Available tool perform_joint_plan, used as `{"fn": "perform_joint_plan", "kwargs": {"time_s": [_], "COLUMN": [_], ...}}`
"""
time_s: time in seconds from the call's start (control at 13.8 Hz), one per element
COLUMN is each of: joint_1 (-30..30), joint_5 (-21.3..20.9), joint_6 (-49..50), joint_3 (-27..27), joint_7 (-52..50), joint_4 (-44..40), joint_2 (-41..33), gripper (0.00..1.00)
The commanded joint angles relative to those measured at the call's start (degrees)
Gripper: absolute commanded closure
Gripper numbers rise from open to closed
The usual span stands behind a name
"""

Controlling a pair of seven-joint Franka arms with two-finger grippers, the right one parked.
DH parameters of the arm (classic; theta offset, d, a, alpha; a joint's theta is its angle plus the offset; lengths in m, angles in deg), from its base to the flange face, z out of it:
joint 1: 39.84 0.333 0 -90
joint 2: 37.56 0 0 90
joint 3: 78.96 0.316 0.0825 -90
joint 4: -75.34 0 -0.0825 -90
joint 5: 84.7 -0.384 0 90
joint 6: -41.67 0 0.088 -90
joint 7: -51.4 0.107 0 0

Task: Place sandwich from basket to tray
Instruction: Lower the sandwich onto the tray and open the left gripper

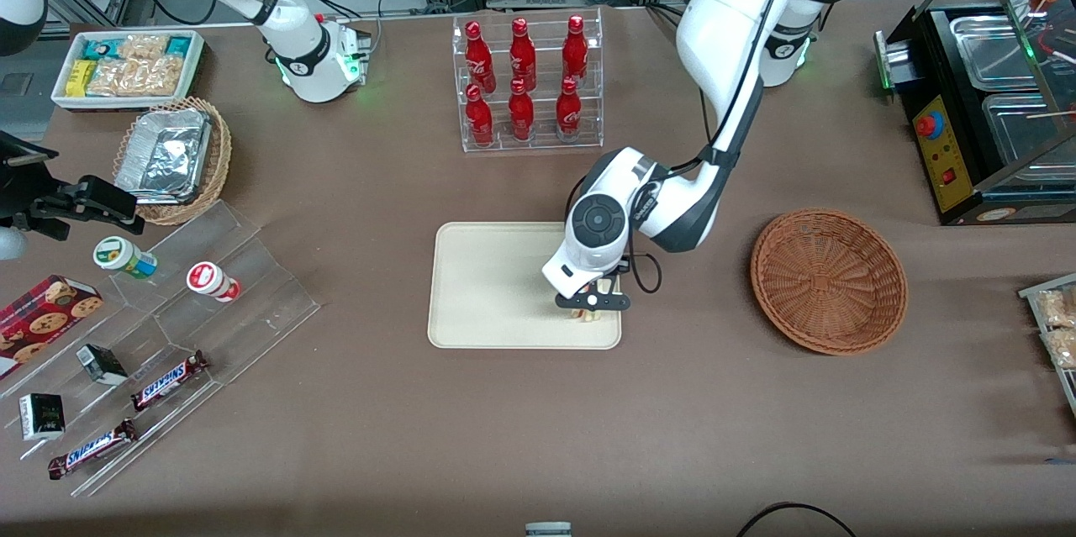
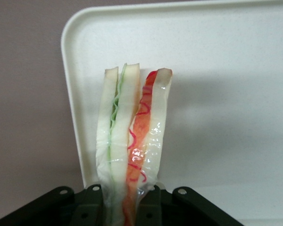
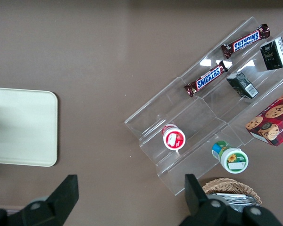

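Observation:
My left gripper hangs low over the cream tray, at the tray's corner nearest the front camera on the working arm's side. Its black fingers are shut on the sandwich, a plastic-wrapped wedge of pale bread with green and red-orange filling, held edge-up over the tray. In the front view only a pale bit of the sandwich shows under the fingers. I cannot tell whether it touches the tray. The reddish-brown wicker basket sits beside the tray toward the working arm's end, with nothing in it.
A clear rack of red cola bottles stands farther from the camera than the tray. A stepped acrylic shelf with snack bars and cups lies toward the parked arm's end, next to a foil-container basket. A black food warmer stands at the working arm's end.

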Motion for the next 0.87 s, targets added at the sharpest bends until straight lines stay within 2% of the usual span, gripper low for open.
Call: {"fn": "perform_joint_plan", "kwargs": {"time_s": [0.0, 0.15, 0.44, 0.58, 0.65, 0.73, 0.8], "joint_1": [-0.7, -0.7, -0.6, -0.6, -0.6, -0.2, 0.2], "joint_5": [0.8, 0.9, 1.1, 1.0, 0.8, 0.8, 0.8], "joint_6": [-0.2, -0.4, -0.4, -0.1, 0.2, 0.8, 2.4], "joint_3": [0.7, 0.7, 0.7, 0.7, 0.8, 0.9, 1.1], "joint_7": [0.5, 0.4, -0.4, -0.5, -1.2, -3.0, -4.2], "joint_4": [-1.8, -1.8, -1.8, -1.8, -1.8, -1.8, -1.7], "joint_2": [0.9, 1.0, 0.9, 0.4, -0.3, -1.0, -2.7], "gripper": [0.81, 0.75, 0.48, 0.30, 0.11, 0.00, 0.00]}}
